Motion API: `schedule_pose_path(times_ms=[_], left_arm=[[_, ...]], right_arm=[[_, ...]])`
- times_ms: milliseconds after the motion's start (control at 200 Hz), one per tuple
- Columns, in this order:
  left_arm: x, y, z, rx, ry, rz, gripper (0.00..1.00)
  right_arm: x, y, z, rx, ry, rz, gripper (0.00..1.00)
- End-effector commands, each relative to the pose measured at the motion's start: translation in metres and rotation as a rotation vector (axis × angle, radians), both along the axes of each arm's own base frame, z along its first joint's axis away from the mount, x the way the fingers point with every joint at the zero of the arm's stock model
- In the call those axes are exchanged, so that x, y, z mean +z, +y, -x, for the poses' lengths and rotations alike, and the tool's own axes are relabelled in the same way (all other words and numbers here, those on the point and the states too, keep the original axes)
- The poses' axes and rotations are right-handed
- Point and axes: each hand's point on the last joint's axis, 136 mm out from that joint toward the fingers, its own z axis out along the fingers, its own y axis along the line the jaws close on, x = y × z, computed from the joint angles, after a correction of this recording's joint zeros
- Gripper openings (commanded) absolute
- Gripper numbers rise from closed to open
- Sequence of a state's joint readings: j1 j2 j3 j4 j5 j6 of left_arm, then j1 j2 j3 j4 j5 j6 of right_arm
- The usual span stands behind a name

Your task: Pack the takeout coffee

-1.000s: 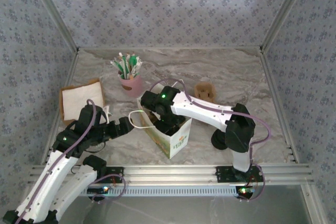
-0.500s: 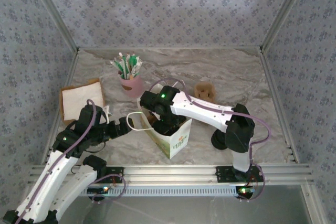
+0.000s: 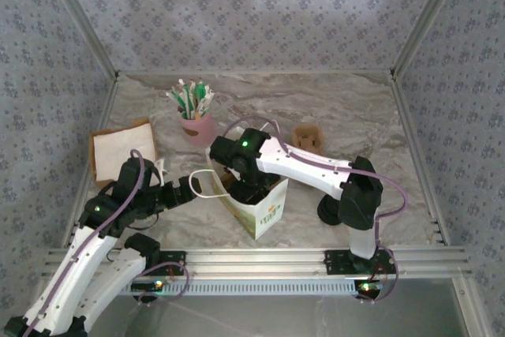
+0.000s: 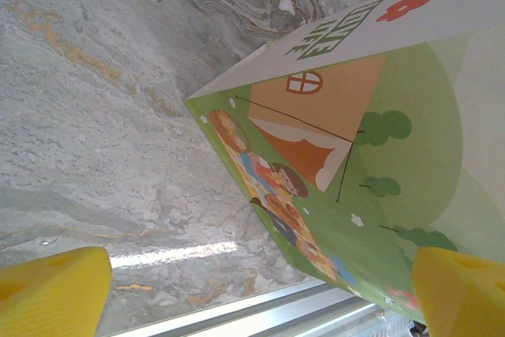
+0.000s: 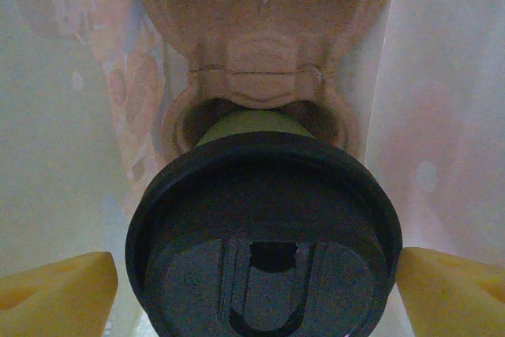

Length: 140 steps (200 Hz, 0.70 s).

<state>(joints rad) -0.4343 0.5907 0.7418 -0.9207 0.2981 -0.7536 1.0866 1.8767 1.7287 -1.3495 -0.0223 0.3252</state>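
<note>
Two sets of fingers, both spread wide: my right fingers point(image 5: 55, 290) stand either side of the coffee point(image 5: 264, 234), just beside its lid's rim, not clamped on it. The coffee sits upright in a brown carrier point(image 5: 260, 53) inside the bag point(image 3: 264, 211). My left fingers point(image 4: 47, 290) hold nothing, near the bag's printed side, over the surface point(image 4: 95, 116).

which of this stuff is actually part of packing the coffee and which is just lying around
Job in hand: white printed paper bag; small paper cup with round black plastic lid inside it; brown moulded pulp carrier in there too.

Lying about: pink cup of green-and-white stirrers; white napkins on a brown tray; spare brown pulp carrier at the back right.
</note>
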Motion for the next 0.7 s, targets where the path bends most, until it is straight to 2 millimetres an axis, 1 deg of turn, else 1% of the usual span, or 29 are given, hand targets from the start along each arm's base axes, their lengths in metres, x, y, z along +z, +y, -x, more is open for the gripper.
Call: schedule_pose_path(times_ms=[0,260,695], left_arm=[[0.007,0.001,0.0,0.005,-0.014,0.004,0.97],[0.007,0.001,0.001,0.004,-0.015,0.003,0.97],[0.008,0.001,0.002,0.004,-0.015,0.004,0.97]], right_arm=[[0.005,-0.003,0.002,-0.013,-0.004,0.023,0.94],[0.004,-0.003,0.002,-0.012,-0.007,0.028,0.94],[0.016,-0.003,0.001,-0.013,-0.033,0.024,0.97]])
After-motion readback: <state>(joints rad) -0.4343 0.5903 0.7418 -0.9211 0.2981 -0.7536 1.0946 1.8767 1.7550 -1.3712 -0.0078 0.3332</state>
